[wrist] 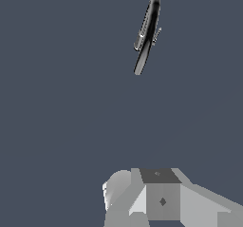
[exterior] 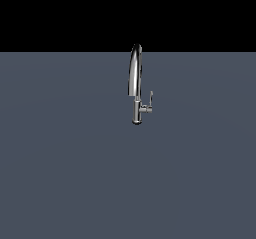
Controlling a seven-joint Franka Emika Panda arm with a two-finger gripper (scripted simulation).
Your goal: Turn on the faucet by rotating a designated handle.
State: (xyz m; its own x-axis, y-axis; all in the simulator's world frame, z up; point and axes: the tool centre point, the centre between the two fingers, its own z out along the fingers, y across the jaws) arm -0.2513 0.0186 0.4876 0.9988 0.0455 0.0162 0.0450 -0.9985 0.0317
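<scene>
nearest to the wrist camera there is only the blocky grey body of the gripper (wrist: 161, 197). its fingertips don't show, so i cannot tell whether it is open or closed, and nothing appears to be held in the part that is visible. the arm does not appear in the exterior view at all.

beyond it stretches the flat slate-grey floor (exterior: 65, 173), and well away across that floor stands the faucet (exterior: 135, 83), upright, its arched spout rising into the black backdrop. in the wrist view the faucet (wrist: 147, 33) is small and far off, seen slanted.

the handle (exterior: 149, 102) is the thin lever on a short stub sticking out from the stem toward the exterior view's right, low on the faucet, with its tip pointing up. in the wrist view it is only a faint sliver beside the stem, too small to read.

so by my reckoning the job has hardly begun: no contact and no grip, and the whole approach, the reach to the lever and the turn itself are all left to do.
</scene>
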